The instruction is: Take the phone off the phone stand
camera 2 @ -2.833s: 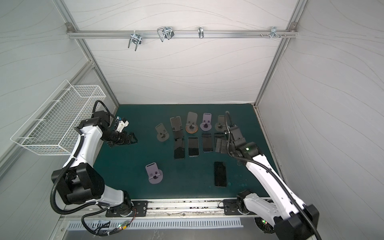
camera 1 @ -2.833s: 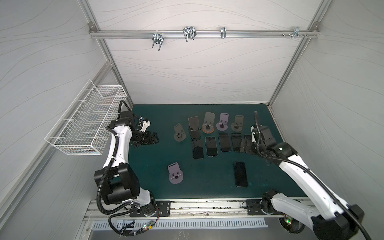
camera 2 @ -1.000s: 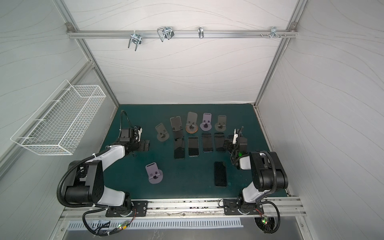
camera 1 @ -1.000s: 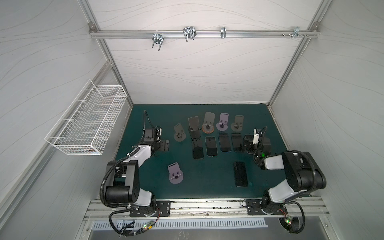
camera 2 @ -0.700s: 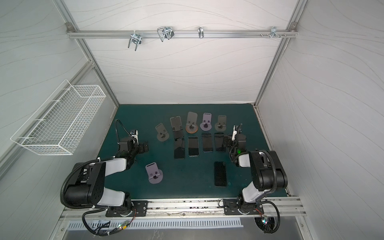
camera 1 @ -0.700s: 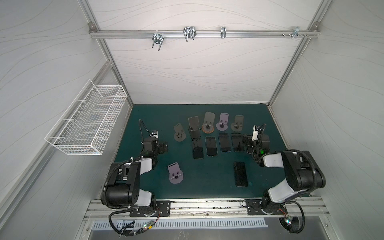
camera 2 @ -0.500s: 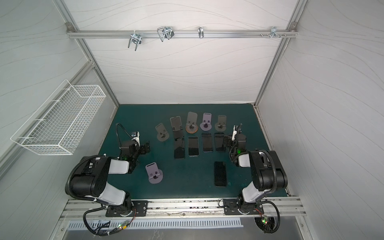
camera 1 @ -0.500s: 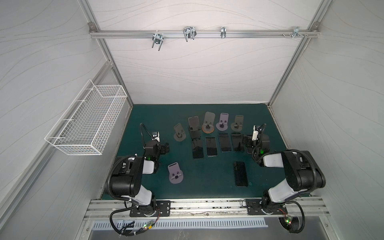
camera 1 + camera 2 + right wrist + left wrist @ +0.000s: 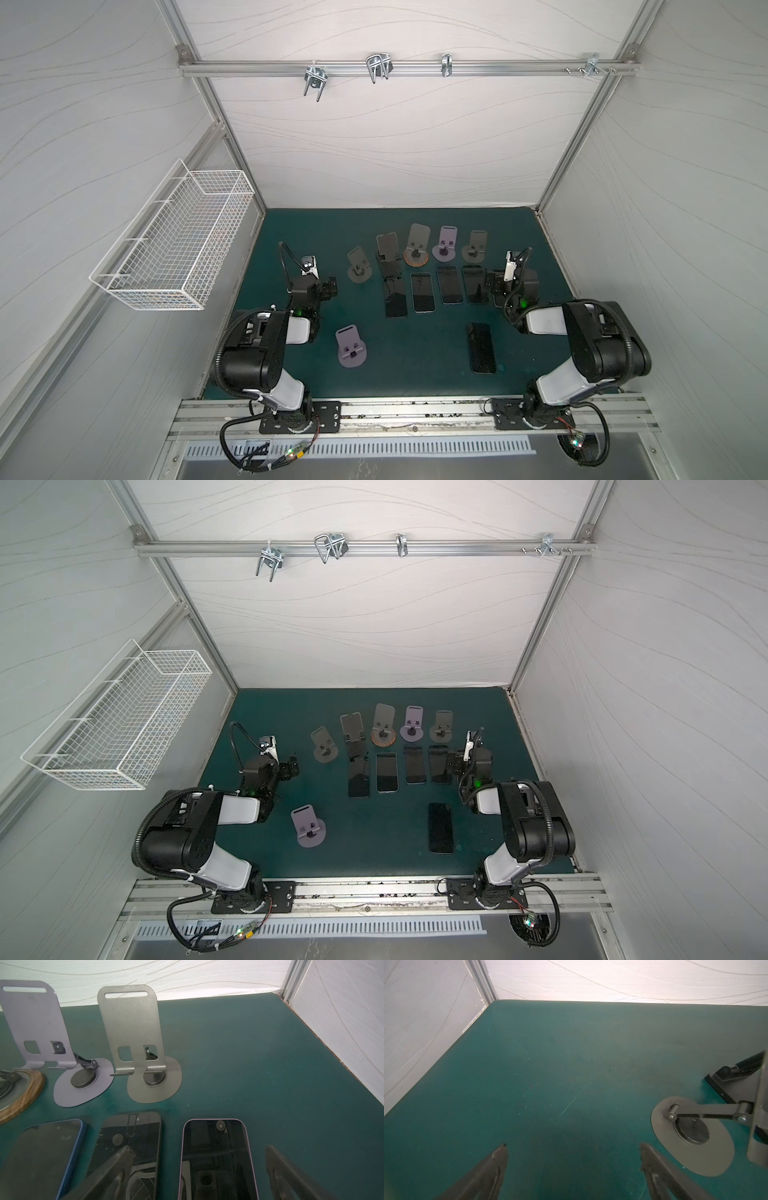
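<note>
Left pincer (image 9: pixel 572 1145), right pincer (image 9: pixel 199 1147): both standing apart, gripping nothing, over worktop (image 9: pixel 415 374); pink-edged phone (image 9: pixel 214 1167) lying flat beneath right pincer.

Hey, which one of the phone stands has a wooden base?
The middle stand of the back row: its round base is rimmed in brown wood, while all the rest have plain grey, purple or dark bases.

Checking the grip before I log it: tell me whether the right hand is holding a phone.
No: the right hand is open, its fingers wide apart, and the pink-edged phone lies flat on the mat.
</note>
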Tool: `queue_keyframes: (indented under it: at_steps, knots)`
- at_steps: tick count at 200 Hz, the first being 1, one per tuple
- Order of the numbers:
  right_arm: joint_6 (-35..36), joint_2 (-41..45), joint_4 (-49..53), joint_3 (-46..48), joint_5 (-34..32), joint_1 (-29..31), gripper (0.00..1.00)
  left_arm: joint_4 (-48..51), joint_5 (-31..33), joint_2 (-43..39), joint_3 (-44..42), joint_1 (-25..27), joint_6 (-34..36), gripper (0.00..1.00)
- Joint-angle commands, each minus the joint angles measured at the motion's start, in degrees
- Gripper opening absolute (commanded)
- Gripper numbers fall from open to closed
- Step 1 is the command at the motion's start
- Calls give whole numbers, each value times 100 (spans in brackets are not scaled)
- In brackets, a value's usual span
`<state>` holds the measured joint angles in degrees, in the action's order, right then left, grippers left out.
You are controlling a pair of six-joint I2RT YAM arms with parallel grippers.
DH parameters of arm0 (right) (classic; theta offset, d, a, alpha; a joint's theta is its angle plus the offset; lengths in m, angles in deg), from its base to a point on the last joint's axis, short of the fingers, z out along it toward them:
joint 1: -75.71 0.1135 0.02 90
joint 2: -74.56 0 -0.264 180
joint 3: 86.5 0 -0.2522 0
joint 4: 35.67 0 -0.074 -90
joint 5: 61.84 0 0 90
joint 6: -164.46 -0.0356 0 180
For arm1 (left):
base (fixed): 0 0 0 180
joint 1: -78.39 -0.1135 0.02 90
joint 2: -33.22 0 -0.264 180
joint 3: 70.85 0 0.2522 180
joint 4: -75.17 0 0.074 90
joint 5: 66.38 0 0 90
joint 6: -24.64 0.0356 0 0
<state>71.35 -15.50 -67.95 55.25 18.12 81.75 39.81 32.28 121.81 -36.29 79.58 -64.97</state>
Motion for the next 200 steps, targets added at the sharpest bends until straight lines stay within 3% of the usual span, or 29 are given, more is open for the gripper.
queue_keyframes:
  at_steps: [1, 200]
  knots:
    - [114, 42, 10, -38, -46, 20, 99, -343, 109, 52, 131, 24, -12, 100]
    - [127, 6, -12, -47, -24, 20, 99, -238, 70, 44, 179, 22, 6, 100]
